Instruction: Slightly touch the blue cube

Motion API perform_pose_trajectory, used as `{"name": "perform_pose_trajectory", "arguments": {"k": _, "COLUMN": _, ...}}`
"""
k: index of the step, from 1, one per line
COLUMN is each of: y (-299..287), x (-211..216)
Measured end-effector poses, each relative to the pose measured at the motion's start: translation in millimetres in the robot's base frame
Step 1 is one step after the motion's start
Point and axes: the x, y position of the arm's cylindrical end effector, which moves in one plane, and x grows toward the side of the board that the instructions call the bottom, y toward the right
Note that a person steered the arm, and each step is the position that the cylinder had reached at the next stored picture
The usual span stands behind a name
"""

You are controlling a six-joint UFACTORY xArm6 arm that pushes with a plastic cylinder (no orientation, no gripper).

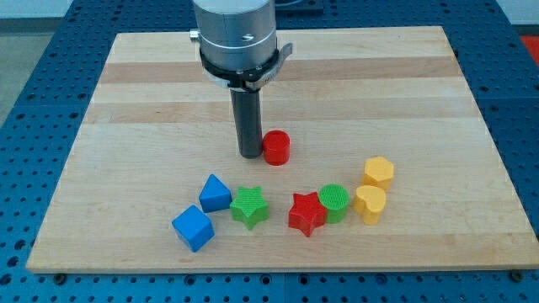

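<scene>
Pincer there is none: the arm ends in a rod whose tip (251, 155) rests on the bench (152, 93), touching the red cylinder (276, 147) at its 3 o'clock. At the tip's 7 o'clock, well apart, sits the blue cube (193, 228), just below the blue triangular block (215, 194).

On the tabletop (126, 84), my tip (251, 156) touches the red cylinder's (276, 148) left side. Below-left of that cylinder lie the green star (250, 206), blue triangular block (215, 194) and, farthest, the blue cube (193, 228). Below-right lie the red star (306, 213), green cylinder (334, 202), yellow heart (370, 204) and yellow hexagon (378, 172).
</scene>
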Motion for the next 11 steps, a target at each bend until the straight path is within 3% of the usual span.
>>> {"name": "perform_pose_trajectory", "arguments": {"k": 3, "y": -82.8, "x": 14.4}}
{"name": "perform_pose_trajectory", "arguments": {"k": 6, "y": -131.9, "x": 139.8}}
{"name": "perform_pose_trajectory", "arguments": {"k": 8, "y": -106.8, "x": 154.8}}
{"name": "perform_pose_trajectory", "arguments": {"k": 11, "y": -2.9, "x": 154.2}}
